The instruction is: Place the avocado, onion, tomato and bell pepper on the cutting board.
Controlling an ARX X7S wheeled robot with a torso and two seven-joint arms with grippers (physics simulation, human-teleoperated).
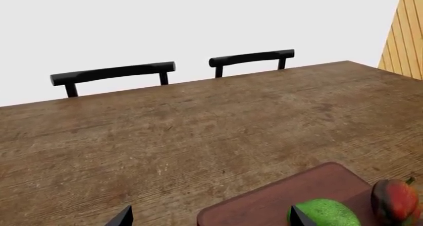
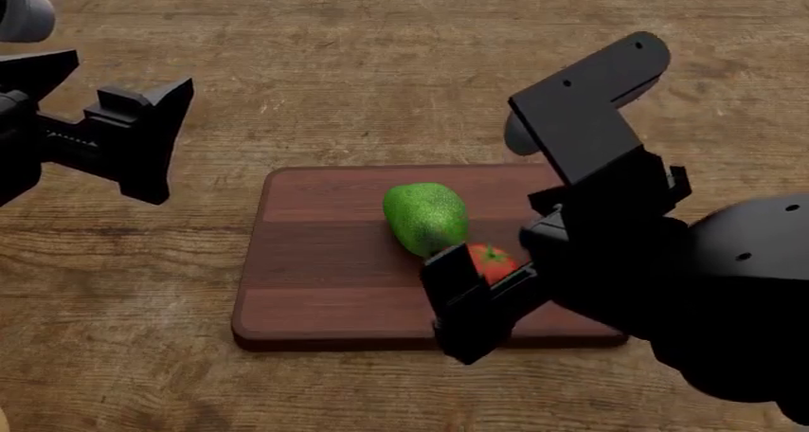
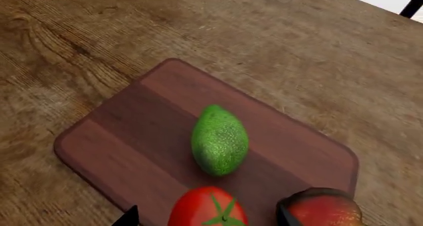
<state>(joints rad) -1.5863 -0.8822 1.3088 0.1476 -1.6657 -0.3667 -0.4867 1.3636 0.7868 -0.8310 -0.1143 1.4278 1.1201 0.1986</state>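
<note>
Now, with avocado (image 3: pixel 219 140), tomato (image 3: pixel 210 207) and pepper (image 3: pixel 324 207) on the board (image 3: pixel 132 127) and both grippers (image 2: pixel 487 295) spread empty, find the unseen onion and lift clear of the tomato.

A worn brown wooden table (image 1: pixel 198 137) fills the scene, with two black chair backs (image 1: pixel 112 73) (image 1: pixel 251 58) beyond its far edge at twelve o'clock.
</note>
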